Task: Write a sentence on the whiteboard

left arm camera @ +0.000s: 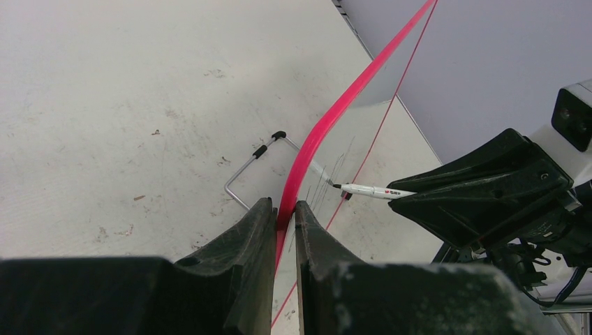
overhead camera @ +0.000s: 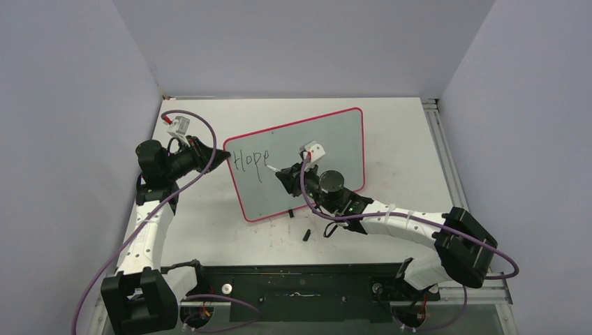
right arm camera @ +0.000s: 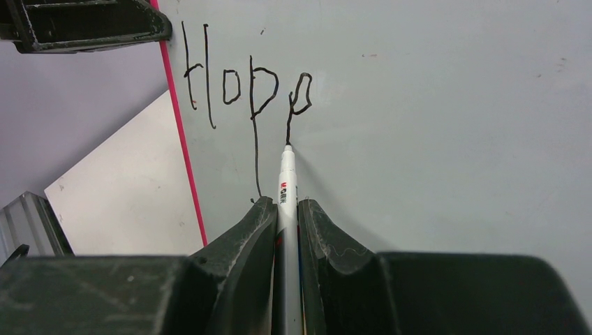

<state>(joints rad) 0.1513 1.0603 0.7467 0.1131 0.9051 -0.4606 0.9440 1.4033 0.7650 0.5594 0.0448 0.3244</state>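
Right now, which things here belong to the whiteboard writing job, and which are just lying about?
In the job:
pale grey whiteboard with thin red rim
black handwritten lettering "Hope" on it
white marker pen, clamped in the right gripper, tip on the board
left gripper, pinching the board's red edge

Lying about:
small black piece on the table beside the board, touched by nothing

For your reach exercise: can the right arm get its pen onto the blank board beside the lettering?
Probably yes: the pen tip touches the whiteboard just under the lettering, and the surface beyond it is bare.
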